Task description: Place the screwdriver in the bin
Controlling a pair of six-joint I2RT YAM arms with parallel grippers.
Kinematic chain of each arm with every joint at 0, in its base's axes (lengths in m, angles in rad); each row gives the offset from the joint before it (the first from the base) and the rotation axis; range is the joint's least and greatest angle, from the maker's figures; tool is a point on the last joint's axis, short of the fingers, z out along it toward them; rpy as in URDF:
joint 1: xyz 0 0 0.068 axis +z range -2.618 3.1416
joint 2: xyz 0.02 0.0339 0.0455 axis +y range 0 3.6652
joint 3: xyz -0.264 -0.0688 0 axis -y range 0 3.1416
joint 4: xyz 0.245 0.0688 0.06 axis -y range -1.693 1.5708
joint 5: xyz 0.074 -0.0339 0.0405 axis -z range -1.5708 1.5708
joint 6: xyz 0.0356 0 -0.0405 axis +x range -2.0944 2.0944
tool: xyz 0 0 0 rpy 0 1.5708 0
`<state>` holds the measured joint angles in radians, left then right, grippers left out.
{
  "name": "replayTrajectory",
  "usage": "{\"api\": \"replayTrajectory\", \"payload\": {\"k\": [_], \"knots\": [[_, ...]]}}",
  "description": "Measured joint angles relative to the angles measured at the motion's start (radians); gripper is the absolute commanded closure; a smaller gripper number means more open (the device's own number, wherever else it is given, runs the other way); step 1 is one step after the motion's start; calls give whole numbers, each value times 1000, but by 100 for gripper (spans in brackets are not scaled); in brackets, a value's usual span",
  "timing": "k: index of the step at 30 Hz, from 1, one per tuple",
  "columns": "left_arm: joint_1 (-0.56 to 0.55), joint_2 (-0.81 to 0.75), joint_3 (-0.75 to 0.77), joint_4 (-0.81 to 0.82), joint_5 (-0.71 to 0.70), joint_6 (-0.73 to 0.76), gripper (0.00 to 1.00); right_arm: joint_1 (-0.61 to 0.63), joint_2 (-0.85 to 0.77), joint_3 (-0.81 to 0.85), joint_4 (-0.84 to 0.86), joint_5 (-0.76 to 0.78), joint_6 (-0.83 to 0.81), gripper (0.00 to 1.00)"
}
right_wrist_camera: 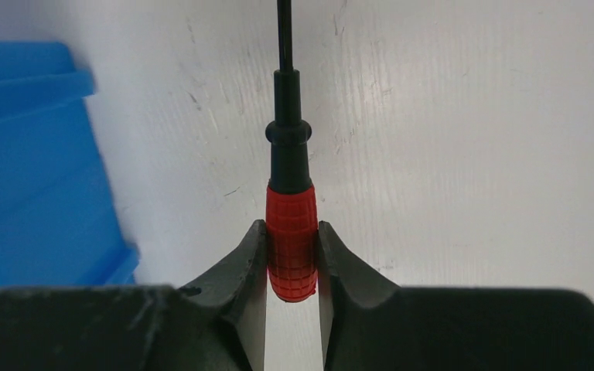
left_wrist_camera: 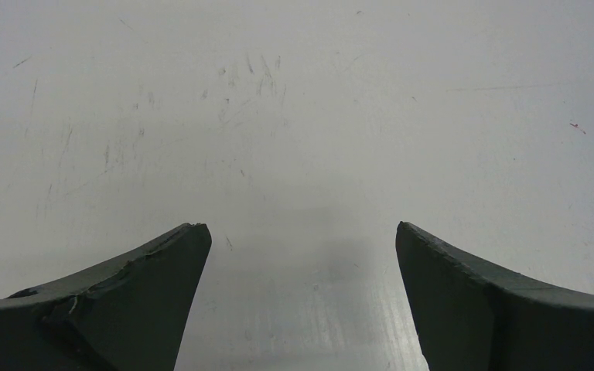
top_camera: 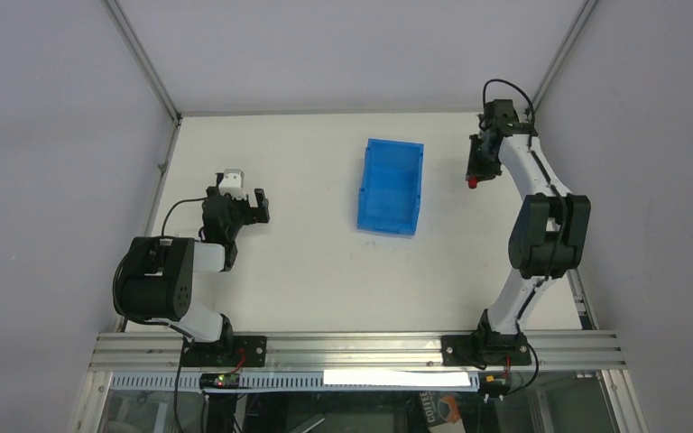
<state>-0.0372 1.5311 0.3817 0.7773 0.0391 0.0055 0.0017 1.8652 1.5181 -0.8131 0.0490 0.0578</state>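
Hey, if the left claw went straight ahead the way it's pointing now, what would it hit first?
Probably the table. The left claw is open, and its wrist view shows only that scuffed surface ahead, with no object in line. How far off it is, I can't tell.

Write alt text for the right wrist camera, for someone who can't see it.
The right gripper clamps the screwdriver by its red handle, black shaft pointing away across the white table. The blue bin shows at the left edge.

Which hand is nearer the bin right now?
Right. The right hand, shut on the screwdriver, hangs just right of the bin; the left hand sits open, farther off on its left.
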Motion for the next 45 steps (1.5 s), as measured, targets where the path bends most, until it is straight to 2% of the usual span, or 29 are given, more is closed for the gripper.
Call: {"api": "replayTrajectory", "payload": {"k": [8,13,19,23,29,41,45], "knots": [[0,0,0,0,0,0,1,46,-196,63,-80,-81,110,93],[0,0,0,0,0,0,1,180,-258,74,-76,-182,181,93],[0,0,0,0,0,0,1,348,-257,91,-48,-211,240,93],[0,0,0,0,0,0,1,444,-235,111,-14,-171,272,93],[0,0,0,0,0,0,1,525,-167,97,61,-18,300,91],[0,0,0,0,0,0,1,557,-46,-127,244,118,283,86],[0,0,0,0,0,0,1,564,12,-141,275,137,278,79]]}}
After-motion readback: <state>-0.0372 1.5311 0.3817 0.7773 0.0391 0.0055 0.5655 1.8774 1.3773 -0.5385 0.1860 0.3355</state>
